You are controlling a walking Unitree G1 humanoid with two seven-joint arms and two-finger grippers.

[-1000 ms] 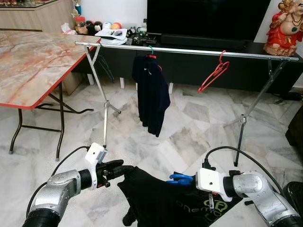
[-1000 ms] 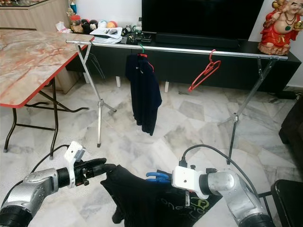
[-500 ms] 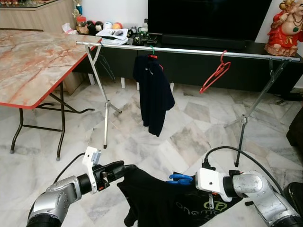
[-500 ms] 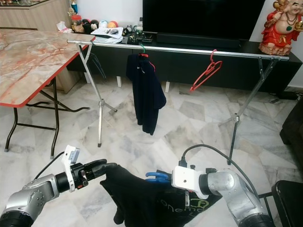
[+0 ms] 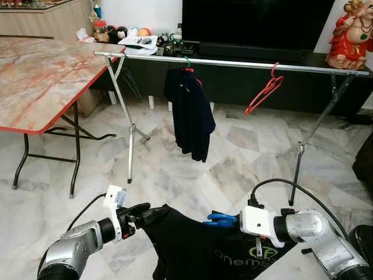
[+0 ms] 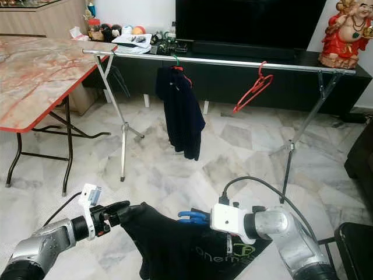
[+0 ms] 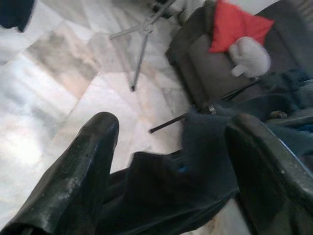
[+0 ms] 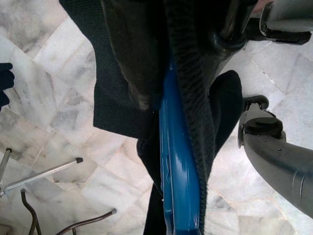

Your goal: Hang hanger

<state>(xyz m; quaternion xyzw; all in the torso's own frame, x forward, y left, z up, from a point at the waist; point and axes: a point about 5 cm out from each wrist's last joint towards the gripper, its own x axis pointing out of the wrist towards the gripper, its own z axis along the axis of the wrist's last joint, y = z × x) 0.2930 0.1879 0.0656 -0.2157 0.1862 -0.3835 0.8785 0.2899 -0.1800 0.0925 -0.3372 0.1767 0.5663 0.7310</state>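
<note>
Two grippers carry one load low before the robot: the right gripper clamps a blue hanger dressed in a black garment, the left gripper stands spread at the cloth's edge, and the rail lies well ahead and above, running crosswise.
</note>
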